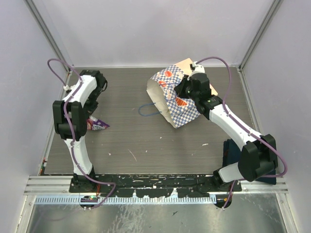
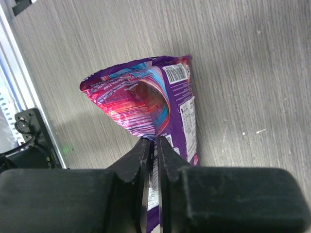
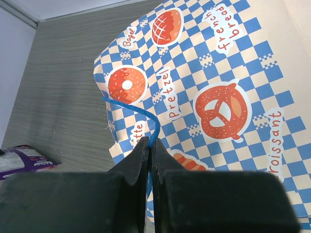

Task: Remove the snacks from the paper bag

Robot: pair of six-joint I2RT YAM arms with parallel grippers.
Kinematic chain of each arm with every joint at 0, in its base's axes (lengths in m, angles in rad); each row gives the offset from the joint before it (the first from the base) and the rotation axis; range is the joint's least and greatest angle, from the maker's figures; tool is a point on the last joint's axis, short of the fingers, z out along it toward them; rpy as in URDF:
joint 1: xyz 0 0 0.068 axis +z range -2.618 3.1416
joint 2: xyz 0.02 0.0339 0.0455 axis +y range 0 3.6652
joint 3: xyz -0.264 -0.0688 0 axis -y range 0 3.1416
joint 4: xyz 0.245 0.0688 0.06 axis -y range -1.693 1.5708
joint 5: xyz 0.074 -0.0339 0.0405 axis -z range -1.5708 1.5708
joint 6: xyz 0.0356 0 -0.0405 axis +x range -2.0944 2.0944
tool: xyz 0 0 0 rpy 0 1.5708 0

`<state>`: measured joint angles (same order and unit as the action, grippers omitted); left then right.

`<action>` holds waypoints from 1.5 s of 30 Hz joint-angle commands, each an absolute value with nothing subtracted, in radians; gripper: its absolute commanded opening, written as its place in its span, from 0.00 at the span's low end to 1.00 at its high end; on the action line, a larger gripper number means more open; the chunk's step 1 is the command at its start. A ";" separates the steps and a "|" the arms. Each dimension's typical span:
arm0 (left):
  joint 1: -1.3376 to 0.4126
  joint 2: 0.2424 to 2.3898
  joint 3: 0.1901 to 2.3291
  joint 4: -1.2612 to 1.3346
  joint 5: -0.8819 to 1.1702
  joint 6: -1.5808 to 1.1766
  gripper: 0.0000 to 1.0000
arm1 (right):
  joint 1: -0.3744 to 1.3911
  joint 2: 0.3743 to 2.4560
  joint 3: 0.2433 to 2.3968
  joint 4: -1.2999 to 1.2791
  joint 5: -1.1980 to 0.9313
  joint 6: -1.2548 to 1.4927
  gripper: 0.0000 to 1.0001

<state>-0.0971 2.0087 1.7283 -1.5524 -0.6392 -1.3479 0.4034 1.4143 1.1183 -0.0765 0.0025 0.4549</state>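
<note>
Pinching one purple packet [image 2: 146,102] by its lower edge with the left gripper [image 2: 154,141], jaws starting to open on the film, at the left side of the table [image 1: 146,141] and well apart from the bag [image 3: 218,82]. Cannot tell whether touching the wood or hanging just above it. Clamping a blue cord [image 3: 127,104] with the right gripper [image 3: 149,141], jaws closed on it, holding the bag tipped up at the back right with the mouth facing left. To set down well, probably: lower until flat on the wood, open wide, lift straight off (glossy film may cling to the pads) — and hold the cord taut, leaving the mouth gaping for another reach. Counted: one packet in view, one bag, two cords — one pinched, one loose cord [image 1: 147,111] lying in front of the mouth. No telling how many packets are left inside; nothing of the interior shown.
</note>
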 commanded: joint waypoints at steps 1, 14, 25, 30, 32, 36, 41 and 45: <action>-0.095 2.020 1.768 -1.526 -0.629 -1.339 0.22 | 0.398 1.405 1.159 -0.043 0.023 0.435 0.01; -0.095 1.976 1.789 -1.300 -0.562 -1.087 0.73 | 0.398 1.423 1.164 -0.044 0.002 0.428 0.01; -0.094 1.913 1.733 -1.052 -0.415 -0.827 0.98 | 0.398 1.435 1.168 -0.035 -0.030 0.421 0.01; -0.088 1.789 1.565 -0.804 -0.276 -0.649 0.98 | 0.397 1.432 1.166 -0.030 -0.049 0.409 0.01; -0.086 1.732 1.487 -0.726 -0.251 -0.599 0.98 | 0.398 1.429 1.162 -0.025 -0.053 0.407 0.01; -0.083 1.620 1.322 -0.617 -0.225 -0.530 0.98 | 0.398 1.429 1.158 -0.014 -0.067 0.407 0.01; -0.083 1.510 1.149 -0.489 -0.118 -0.473 0.98 | 0.399 1.435 1.152 0.000 -0.094 0.418 0.01; -0.107 1.489 1.053 -0.429 -0.066 -0.440 0.98 | 0.403 1.433 1.153 0.003 -0.101 0.422 0.01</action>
<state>-0.0895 1.5223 1.1152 -0.5655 -0.1505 -0.5106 0.4034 1.4406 1.1202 -0.0597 -0.0883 0.4221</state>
